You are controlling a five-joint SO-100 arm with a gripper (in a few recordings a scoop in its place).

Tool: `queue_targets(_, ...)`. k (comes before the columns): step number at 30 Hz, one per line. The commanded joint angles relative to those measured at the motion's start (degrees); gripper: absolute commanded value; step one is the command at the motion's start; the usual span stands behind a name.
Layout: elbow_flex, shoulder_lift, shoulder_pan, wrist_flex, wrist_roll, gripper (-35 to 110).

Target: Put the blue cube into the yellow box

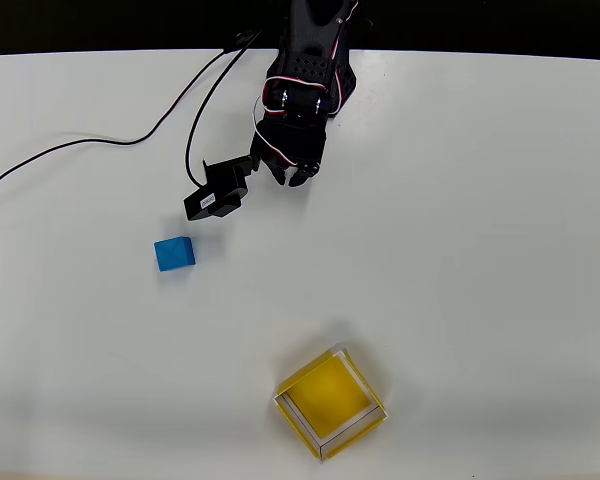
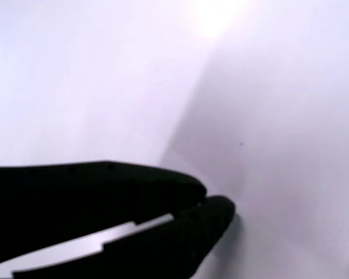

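1. The desk point(image 1: 480, 200) is big, white and plain. A dark strip runs along its top edge in the overhead view. No writing can be read on anything.
2. The black arm point(image 1: 305, 90) reaches in from that top edge. Thin black wires point(image 1: 130, 140) trail away to its left.
3. The yellow box point(image 1: 329, 402) sits far below the arm, near the bottom edge. It is turned a bit and has nothing inside.
4. The tool point(image 1: 285, 178) has its tips pressed together in the wrist view point(image 2: 200, 200), holding nothing.
5. The blue cube point(image 1: 174, 254) sits alone, up and left of the yellow box, with bare desk all around.
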Motion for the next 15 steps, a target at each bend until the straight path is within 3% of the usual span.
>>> queue_targets(1, 0.62, 0.62, 0.97, -4.13, 0.26, 1)
queue_targets(8, -13.36, -18.72, 5.01, -22.85, 3.25, 1)
queue_targets(15, -28.56, -38.5, 13.97, -38.58, 9.76, 31)
